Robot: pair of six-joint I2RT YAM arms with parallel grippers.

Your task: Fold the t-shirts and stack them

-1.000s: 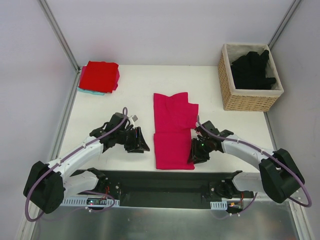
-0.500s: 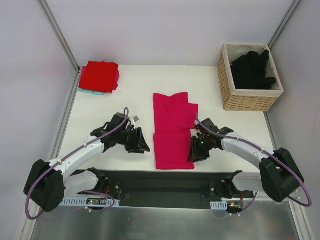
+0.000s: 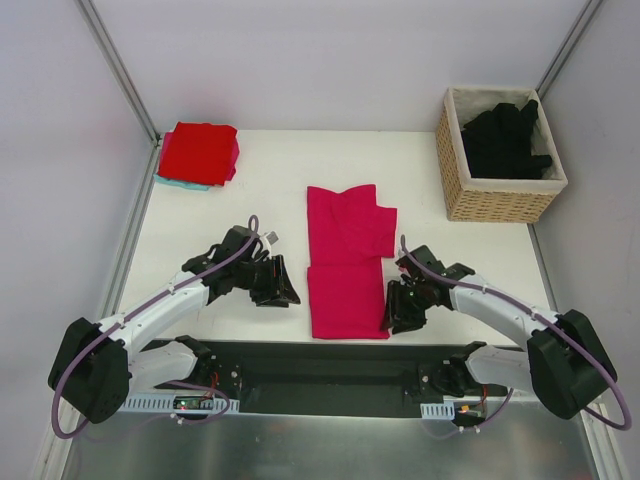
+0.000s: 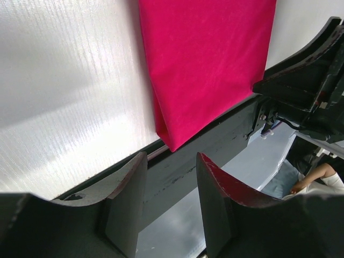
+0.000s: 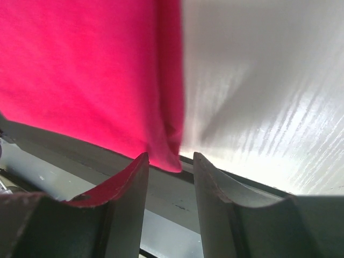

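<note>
Top external view: the magenta-pink t-shirt lies folded into a long strip at the centre of the white table. The left gripper sits just left of the strip's lower part, apart from it. The right gripper sits at the strip's lower right edge. A folded red t-shirt lies at upper left, and black t-shirts fill the wicker basket at upper right.

Left wrist view: the left gripper has its fingers parted with nothing between them. The pink shirt hangs from the top of the frame, its corner above the gap.

Right wrist view: the right gripper also stands parted and empty. The shirt fills the upper left, its corner just above the fingertips.
</note>
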